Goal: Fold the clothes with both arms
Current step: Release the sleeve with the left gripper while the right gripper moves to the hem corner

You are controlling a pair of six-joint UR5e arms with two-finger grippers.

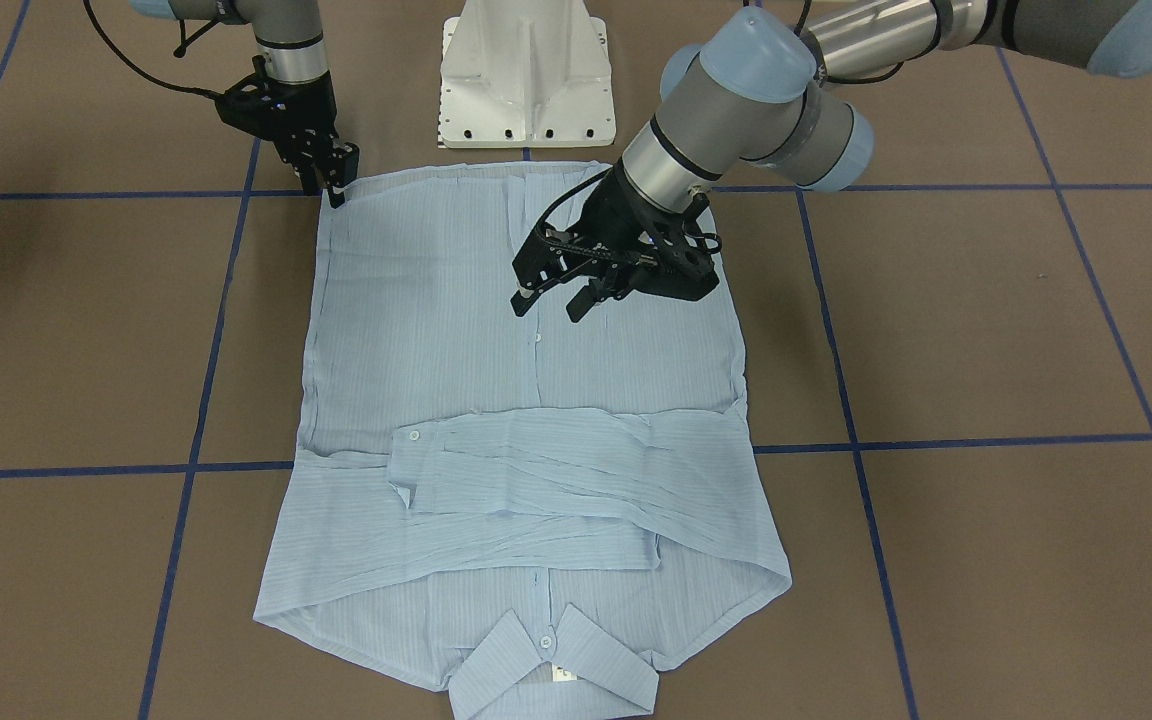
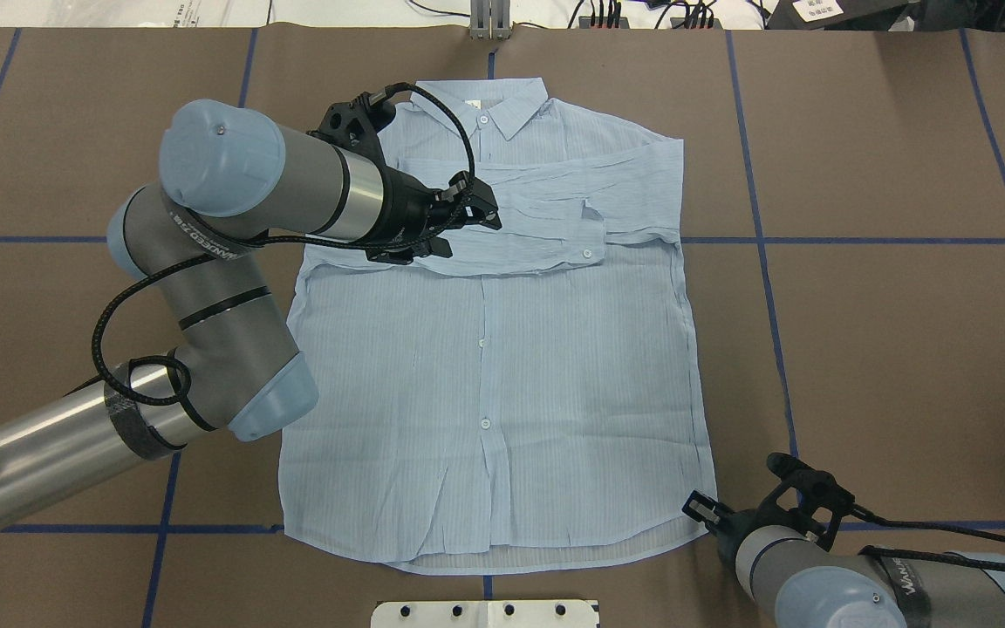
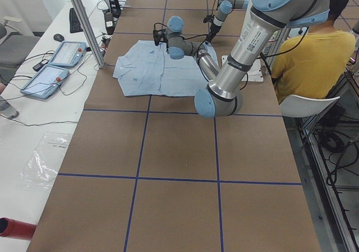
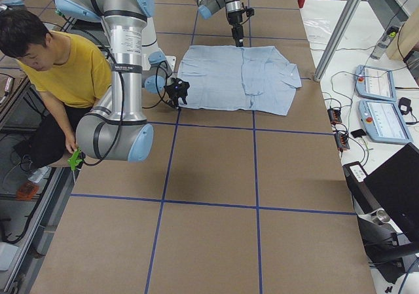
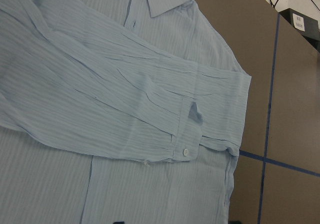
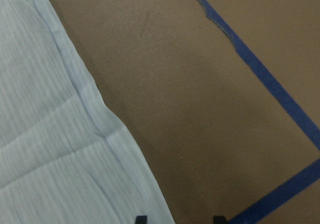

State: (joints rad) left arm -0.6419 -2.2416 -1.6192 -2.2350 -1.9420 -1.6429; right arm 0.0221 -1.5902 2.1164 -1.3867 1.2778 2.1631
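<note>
Shirt point(image 1: 526, 400) lies flat, buttoned front up, on the brown table point(image 1: 986, 350), with its collar point(image 1: 556, 665) farthest from the robot and its hem point(image 2: 555, 545) nearest. Its 2 sleeves point(image 1: 536, 465) are crossed over the chest, which I judge leaves a tidy rectangle ready for a fold. The left gripper point(image 1: 548, 308) hangs above the placket point(image 1: 539, 340), jaws spread wide and empty. The right gripper point(image 1: 329, 185) sits low at the hem corner on the robot's right. Its wrist view shows the 2 fingertips point(image 6: 141, 219) apart, 1 over the hem's edge and 1 over bare table, with nothing pinched, seemingly set to take that corner. No container shows in any view.
</note>
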